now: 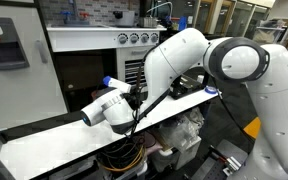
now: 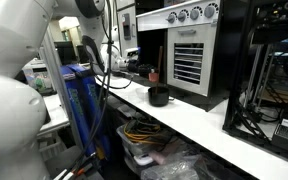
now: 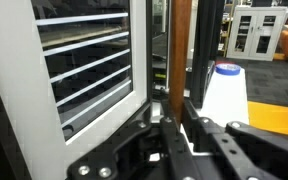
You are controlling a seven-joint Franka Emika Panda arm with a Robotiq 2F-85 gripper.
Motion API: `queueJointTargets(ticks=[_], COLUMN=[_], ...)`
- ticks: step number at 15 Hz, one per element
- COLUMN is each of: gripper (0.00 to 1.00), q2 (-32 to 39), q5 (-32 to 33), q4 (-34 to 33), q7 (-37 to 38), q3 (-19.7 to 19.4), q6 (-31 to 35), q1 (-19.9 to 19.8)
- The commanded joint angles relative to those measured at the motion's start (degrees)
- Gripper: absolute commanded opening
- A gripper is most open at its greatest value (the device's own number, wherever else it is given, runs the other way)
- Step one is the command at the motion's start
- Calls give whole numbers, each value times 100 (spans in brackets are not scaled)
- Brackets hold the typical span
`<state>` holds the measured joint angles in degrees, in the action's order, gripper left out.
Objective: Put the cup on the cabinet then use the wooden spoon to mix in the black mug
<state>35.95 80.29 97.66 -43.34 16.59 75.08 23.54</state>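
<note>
In the wrist view my gripper [image 3: 178,110] is shut on the wooden spoon [image 3: 180,45], whose brown handle rises straight up from between the jaws. In an exterior view the gripper [image 1: 134,100] hangs low over the white counter in front of the oven, and the spoon's handle shows there. The black mug [image 2: 159,96] stands on the counter. A small orange-red cup [image 2: 153,75] sits just behind it, at the dark ledge of the white-framed cabinet [image 1: 84,40]. In the wrist view the mug and cup are out of sight.
The white oven [image 1: 134,40] with knobs and a slatted door [image 3: 84,70] stands close beside the gripper. A white object with a blue top [image 3: 226,85] is well past the fingers. The long white counter [image 2: 214,125] has cables and boxes beneath it.
</note>
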Motion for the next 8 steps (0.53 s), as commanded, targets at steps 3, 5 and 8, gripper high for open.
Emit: queueJointTargets(ticks=[3, 5, 8], gripper=[4, 4, 4], q2=[-142, -134, -121], q5=[213, 329, 512], q4=[353, 417, 519], q7=[49, 59, 113], q3=[-132, -176, -225], q6=[-193, -291, -470], q1=[-19, -1, -2])
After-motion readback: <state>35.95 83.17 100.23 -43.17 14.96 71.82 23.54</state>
